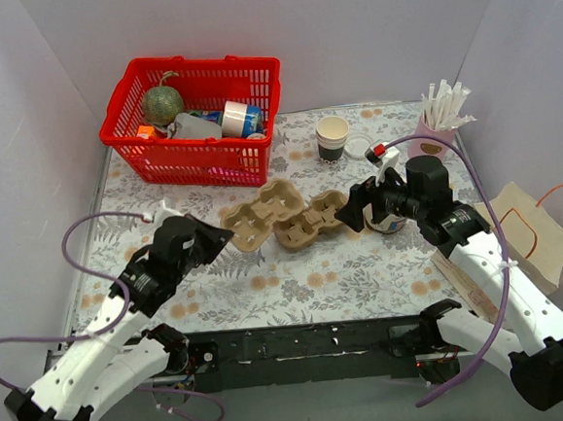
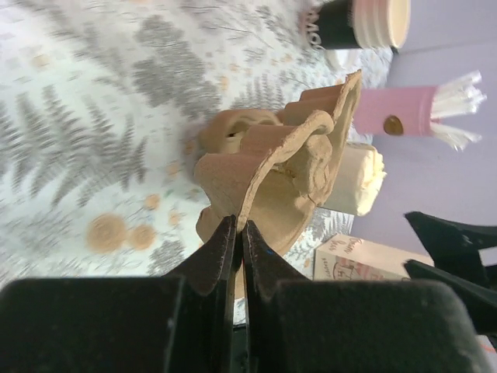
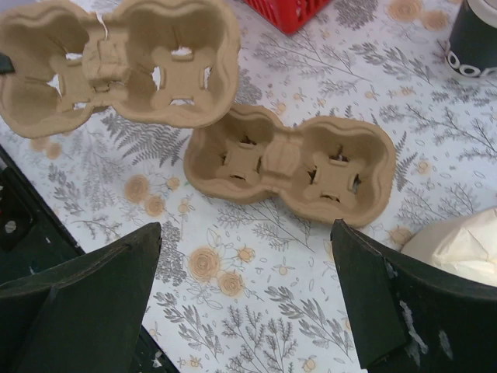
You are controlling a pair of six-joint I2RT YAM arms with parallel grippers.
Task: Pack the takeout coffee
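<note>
The stack of takeout coffee cups (image 1: 332,138), cream above a dark band, stands open at the back of the table with its white lid (image 1: 358,147) lying beside it. It also shows in the left wrist view (image 2: 361,22) and the right wrist view (image 3: 474,39). My left gripper (image 1: 221,237) (image 2: 239,229) is shut on the rim of a brown cardboard cup carrier (image 1: 262,208) (image 2: 272,155) (image 3: 116,62). A second carrier (image 1: 313,220) (image 3: 295,163) lies on the table, lower than it. My right gripper (image 1: 361,204) (image 3: 245,229) is open and empty just right of that second carrier.
A red basket (image 1: 199,158) of odds and ends stands at the back left. A white tub with crumpled paper (image 1: 390,223) (image 3: 458,245) sits under my right wrist. A pink holder of straws (image 1: 439,130) is at the back right. A paper bag (image 1: 542,239) lies at the right edge.
</note>
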